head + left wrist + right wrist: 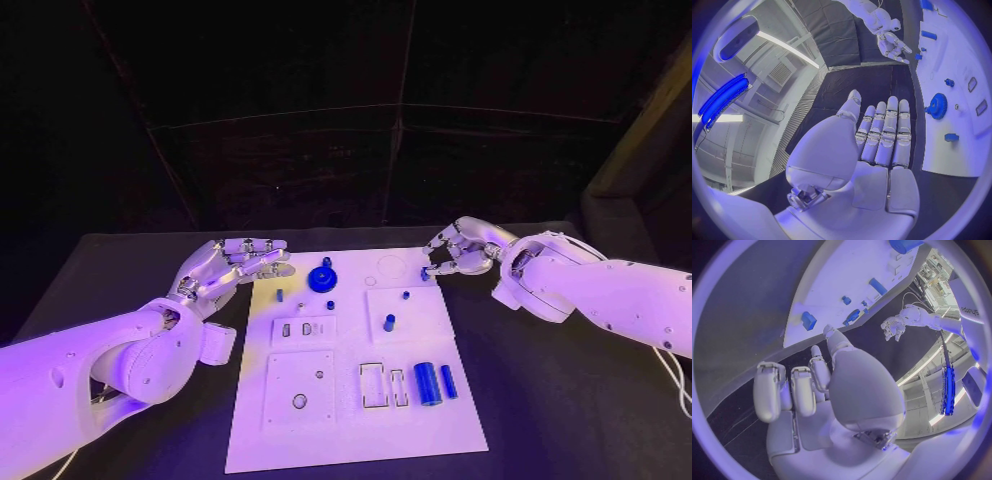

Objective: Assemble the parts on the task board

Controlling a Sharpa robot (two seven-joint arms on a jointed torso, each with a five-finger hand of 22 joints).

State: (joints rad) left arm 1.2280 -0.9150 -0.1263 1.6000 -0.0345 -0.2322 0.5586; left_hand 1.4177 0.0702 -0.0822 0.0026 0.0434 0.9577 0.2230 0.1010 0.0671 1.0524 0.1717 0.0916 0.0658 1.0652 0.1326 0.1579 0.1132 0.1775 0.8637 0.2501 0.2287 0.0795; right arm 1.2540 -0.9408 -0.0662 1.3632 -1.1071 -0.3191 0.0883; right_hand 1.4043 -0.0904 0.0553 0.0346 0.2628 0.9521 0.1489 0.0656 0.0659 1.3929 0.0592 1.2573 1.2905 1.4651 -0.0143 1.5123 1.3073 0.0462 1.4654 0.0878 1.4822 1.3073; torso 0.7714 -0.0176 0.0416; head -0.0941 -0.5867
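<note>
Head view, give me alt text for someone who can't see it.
A white task board lies on a black table with small blue parts on it, including a gear. The left hand and right hand flank its far end, holding nothing.

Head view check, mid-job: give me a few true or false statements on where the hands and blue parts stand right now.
1. The left hand holds the blue gear. False: it is open beside the task board, and the blue gear lies on the board apart from it.
2. The right hand is at the board's far right corner. True.
3. Two blue cylinders lie side by side on the near right part of the board. True.
4. The blue gear lies on the black table off the board. False: it rests on the board's far part.
5. The left hand's fingers are stretched out with nothing in them. True.
</note>
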